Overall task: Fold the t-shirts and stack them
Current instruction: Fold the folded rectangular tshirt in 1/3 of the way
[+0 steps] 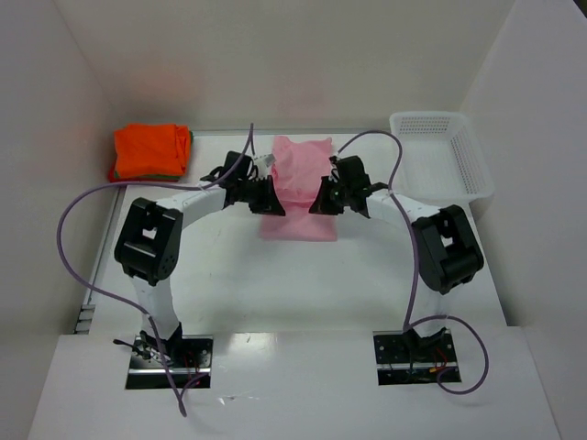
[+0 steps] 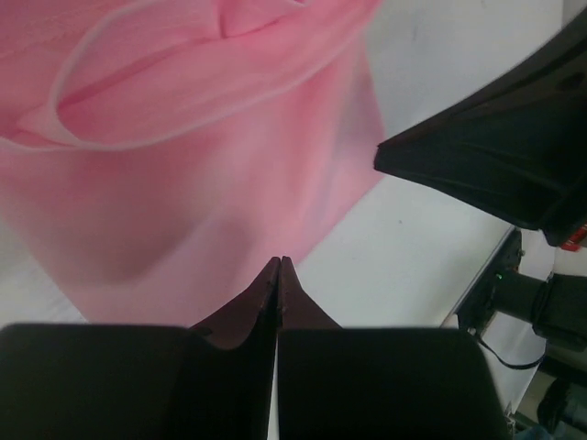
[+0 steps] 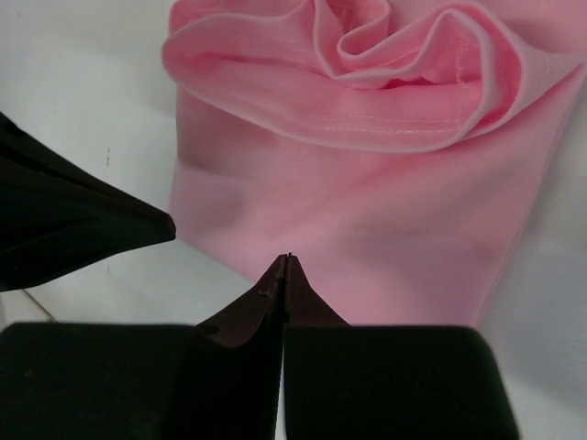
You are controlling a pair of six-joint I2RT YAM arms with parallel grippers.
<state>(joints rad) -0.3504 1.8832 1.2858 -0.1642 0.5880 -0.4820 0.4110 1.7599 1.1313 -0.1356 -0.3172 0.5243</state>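
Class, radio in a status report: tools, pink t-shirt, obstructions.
Left tool shut, right tool shut, tips at side edges of pink t-shirt. Shirt bunched, fold unfinished; grip unconfirmed. Orange t-shirt far left, not in the way.

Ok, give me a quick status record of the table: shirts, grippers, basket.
pink t-shirt: centre of table, partly folded, far end bunched in loose folds
left gripper: shut, tips at the pink shirt's left side; cannot tell if cloth is pinched
right gripper: shut, tips at its right side; pinch likewise unclear
orange t-shirt: folded, far left corner
green t-shirt: only an edge showing under the orange one
white mesh basket: far right, apart from the shirts
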